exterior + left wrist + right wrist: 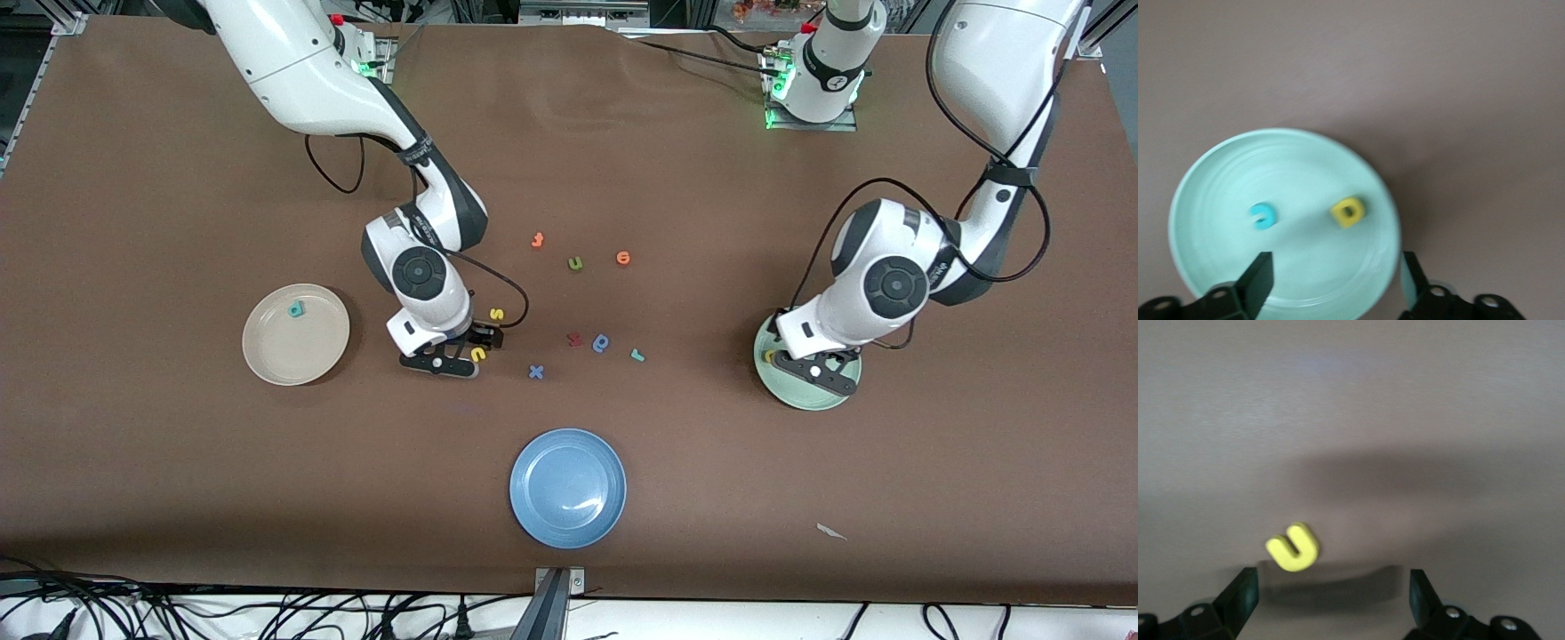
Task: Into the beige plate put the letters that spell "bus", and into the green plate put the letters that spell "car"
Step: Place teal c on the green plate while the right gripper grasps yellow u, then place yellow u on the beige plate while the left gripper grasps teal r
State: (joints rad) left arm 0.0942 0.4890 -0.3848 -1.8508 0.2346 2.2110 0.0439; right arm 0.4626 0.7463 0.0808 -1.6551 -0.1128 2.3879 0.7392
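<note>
while teal "c" (1263, 215) lies in green plate (1218, 173), yellow "u" (1293, 547) lies on table.

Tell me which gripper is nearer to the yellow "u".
Right. The right gripper hangs open just over the yellow "u", which lies beside its fingers on the table. The left gripper is open over the green plate, toward the left arm's end.

Even, bright overhead light falls on the matte brown table (676, 160). A white glare streak marks the glossy round blue plate (567, 488). Both wrist views are soft and blurred; a broad dark shadow lies beside the small yellow foam "u" (1293, 547).
</note>
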